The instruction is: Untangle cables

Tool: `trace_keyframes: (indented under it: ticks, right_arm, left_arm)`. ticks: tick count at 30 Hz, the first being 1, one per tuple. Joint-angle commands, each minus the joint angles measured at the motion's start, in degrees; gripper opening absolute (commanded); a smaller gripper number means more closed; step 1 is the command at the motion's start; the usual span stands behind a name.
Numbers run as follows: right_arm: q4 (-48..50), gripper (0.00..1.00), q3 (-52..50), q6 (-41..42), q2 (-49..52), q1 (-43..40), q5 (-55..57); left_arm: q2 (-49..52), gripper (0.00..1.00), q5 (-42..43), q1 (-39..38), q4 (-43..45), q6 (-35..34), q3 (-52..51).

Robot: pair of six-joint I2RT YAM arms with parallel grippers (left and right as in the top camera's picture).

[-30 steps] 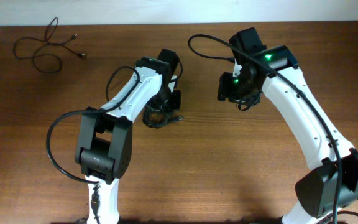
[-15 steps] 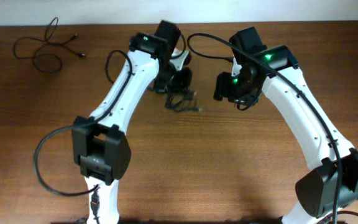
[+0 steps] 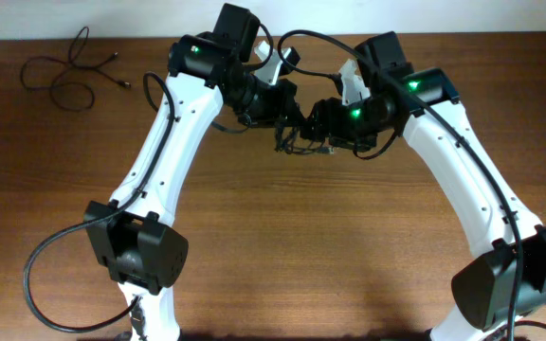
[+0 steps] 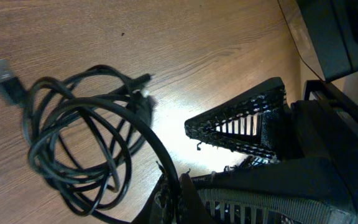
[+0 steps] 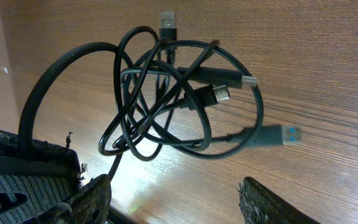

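The cables hang as a tangled bundle of thin black cords between my two grippers, well above the table. In the left wrist view the coil dangles with a plug at the upper left, and my left gripper is shut on one strand of it. In the right wrist view the bundle shows several plugs, some silver-tipped. My right gripper stands open just below the bundle, with nothing between its fingers. From overhead the left gripper and the right gripper nearly meet.
A second loose black cable lies spread on the wooden table at the far left corner. Thick black arm cables arch over both wrists. The table's back edge meets a white wall.
My left arm has swung up and to the right, carrying the bundle from mid-table to the right gripper. The right gripper has turned toward it and opened wider.
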Motion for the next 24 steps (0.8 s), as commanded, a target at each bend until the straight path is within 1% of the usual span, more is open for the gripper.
trace_keyframes:
  ticks: [1, 4, 8, 13, 15, 18, 19, 21, 22, 24]
  right_arm:
    - [1.57, 0.68, 1.16, -0.9, -0.04, 0.9, -6.05]
    - [1.97, 0.68, 1.16, -0.87, -0.04, 1.01, -6.84]
    - [3.28, 0.68, 1.16, 0.52, -0.04, 1.01, -7.1]
    - [5.4, 0.68, 1.14, 1.73, 0.02, 1.01, -7.04]
    - [6.08, 0.68, 1.14, 1.73, 0.13, 1.01, -7.02]
    - [6.4, 0.67, 1.14, 1.73, 0.13, 1.01, -5.22]
    - [6.25, 0.66, 1.14, 1.73, 0.13, 1.01, -3.96]
    - [5.33, 0.56, 1.14, 1.75, 0.13, 1.01, -1.03]
    - [4.94, 0.5, 1.01, 1.75, 0.13, 1.01, -0.33]
    - [4.94, 0.49, 0.92, 2.03, 0.13, 1.01, -0.37]
  left_arm:
    - [-0.87, 0.0, 9.44, -0.92, 0.42, 0.79, 0.83]
    - [-0.87, 0.0, 13.51, -0.83, 0.83, 0.79, 0.83]
    - [-0.87, 0.0, 25.86, -0.83, 4.44, 0.76, 0.83]
    - [-0.87, 0.0, 38.27, 0.07, 8.17, 0.72, 0.83]
    - [-0.87, 0.0, 41.88, 0.72, 8.24, 0.74, 0.83]
    - [-0.87, 0.0, 44.59, 1.73, 8.24, 0.74, 0.83]
    - [-0.87, 0.0, 44.94, 2.16, 8.24, 0.74, 0.83]
    - [-0.87, 0.0, 45.59, 3.34, 8.17, 0.72, 0.83]
    - [-0.87, 0.0, 47.58, 4.28, 8.2, 0.72, 0.83]
    - [-0.87, 0.0, 50.71, 5.4, 8.17, 0.42, 0.83]
